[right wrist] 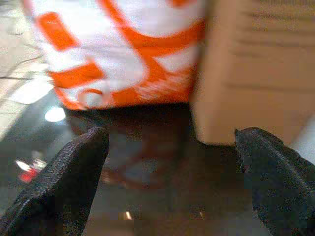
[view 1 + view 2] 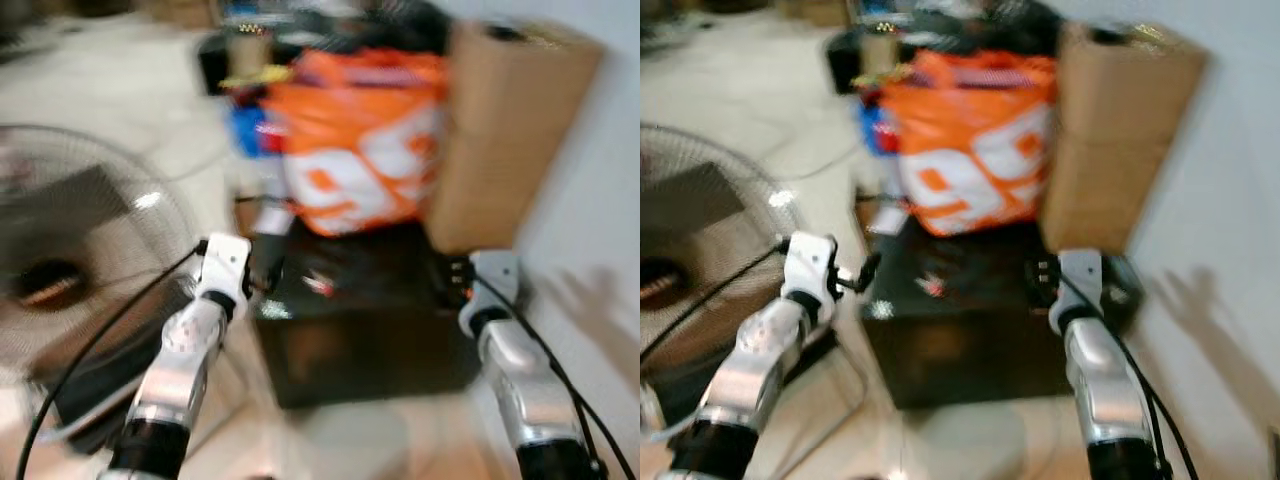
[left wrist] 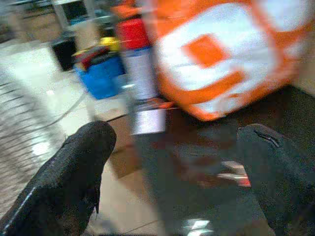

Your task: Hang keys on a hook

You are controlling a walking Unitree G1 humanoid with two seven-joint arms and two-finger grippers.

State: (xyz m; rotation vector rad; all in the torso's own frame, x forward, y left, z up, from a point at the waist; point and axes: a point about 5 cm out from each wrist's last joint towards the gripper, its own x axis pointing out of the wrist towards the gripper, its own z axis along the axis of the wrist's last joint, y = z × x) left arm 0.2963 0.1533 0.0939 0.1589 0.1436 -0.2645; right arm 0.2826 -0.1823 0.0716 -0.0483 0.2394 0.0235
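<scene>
A: Left wrist view: left gripper [image 3: 172,172] wide open, empty; right gripper [image 1: 170,169] likewise. Red-tagged keys [image 2: 318,284] probably on black table [image 2: 400,350], blurred.

B: Likely light, jangly; pinch ring.

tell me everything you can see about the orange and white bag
The orange bag looks like glossy plastic, printed with large white shapes, full and bulging. It sits upright on the back of a dark glossy table, close beside a tall cardboard box on its right. Blurred clutter lies behind it. Neither gripper touches it.
</scene>
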